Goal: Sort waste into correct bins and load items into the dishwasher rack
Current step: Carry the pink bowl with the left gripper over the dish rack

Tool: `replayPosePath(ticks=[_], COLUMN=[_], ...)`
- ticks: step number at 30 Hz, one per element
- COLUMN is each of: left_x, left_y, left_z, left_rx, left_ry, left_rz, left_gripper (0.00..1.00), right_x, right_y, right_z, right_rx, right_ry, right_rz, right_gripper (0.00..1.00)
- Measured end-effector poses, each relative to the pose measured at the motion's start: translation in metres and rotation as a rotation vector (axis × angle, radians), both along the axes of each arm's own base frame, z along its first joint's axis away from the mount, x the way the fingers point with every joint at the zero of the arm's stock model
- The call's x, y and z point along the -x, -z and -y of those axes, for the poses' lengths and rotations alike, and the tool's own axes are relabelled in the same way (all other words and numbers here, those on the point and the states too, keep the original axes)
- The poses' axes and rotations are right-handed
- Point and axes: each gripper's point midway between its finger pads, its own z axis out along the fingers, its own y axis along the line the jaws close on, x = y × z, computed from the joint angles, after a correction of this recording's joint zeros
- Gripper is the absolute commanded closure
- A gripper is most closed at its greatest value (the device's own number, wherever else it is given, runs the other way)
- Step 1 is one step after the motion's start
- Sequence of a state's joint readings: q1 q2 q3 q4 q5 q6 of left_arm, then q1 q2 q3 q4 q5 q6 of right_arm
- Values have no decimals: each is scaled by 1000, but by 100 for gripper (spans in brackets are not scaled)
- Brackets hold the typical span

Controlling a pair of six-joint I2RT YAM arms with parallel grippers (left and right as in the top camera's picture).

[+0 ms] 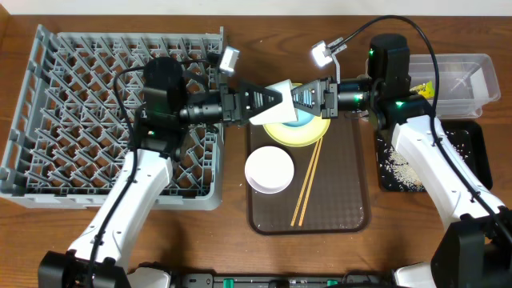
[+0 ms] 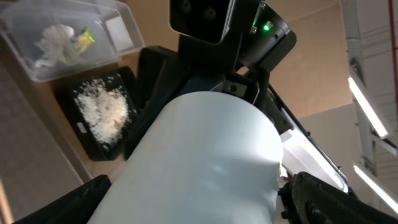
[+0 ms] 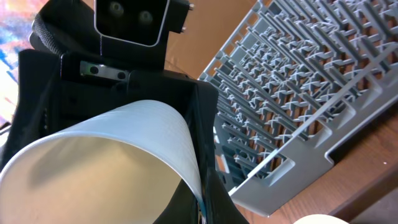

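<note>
Small white cup [image 1: 270,108] hung in the air on its side above the yellow plate [image 1: 310,134], over the brown tray [image 1: 344,184]. Right gripper [image 1: 296,98] was clamped tight on the cup's rim. Left gripper [image 1: 277,101] straddled the cup body with jaws wide. Couldn't tell if they pressed it. Dishwasher rack [image 1: 72,104] sat to the left.

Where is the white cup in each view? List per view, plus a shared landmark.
Overhead: white cup at centre, upper-left of the yellow plate.
Left wrist: cup fills lower centre.
Right wrist: cup lower left, open end toward camera.
Landmark: grey rack, overhead left and right wrist upper right only.
</note>
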State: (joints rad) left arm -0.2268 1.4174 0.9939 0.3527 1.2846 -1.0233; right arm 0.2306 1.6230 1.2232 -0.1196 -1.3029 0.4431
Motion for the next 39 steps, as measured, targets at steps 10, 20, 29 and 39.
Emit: replayPosePath(ticks=[10, 20, 29, 39], left_x=[4, 5, 5, -13], left_y=[-2, -2, -2, 35], left_z=[3, 3, 4, -13], left_rx=[13, 15, 6, -112], left_ry=[17, 23, 30, -90], left_rz=[-75, -75, 11, 15], left_gripper=[22, 33, 45, 60], right_x=[-1, 1, -3, -15], right_y=[-5, -6, -4, 4], right_z=[-1, -2, -1, 13], right_rx=[-15, -18, -5, 19], right_ry=[-10, -16, 9, 70], right_rz=[38, 28, 28, -13], right_gripper=[99, 99, 67, 65])
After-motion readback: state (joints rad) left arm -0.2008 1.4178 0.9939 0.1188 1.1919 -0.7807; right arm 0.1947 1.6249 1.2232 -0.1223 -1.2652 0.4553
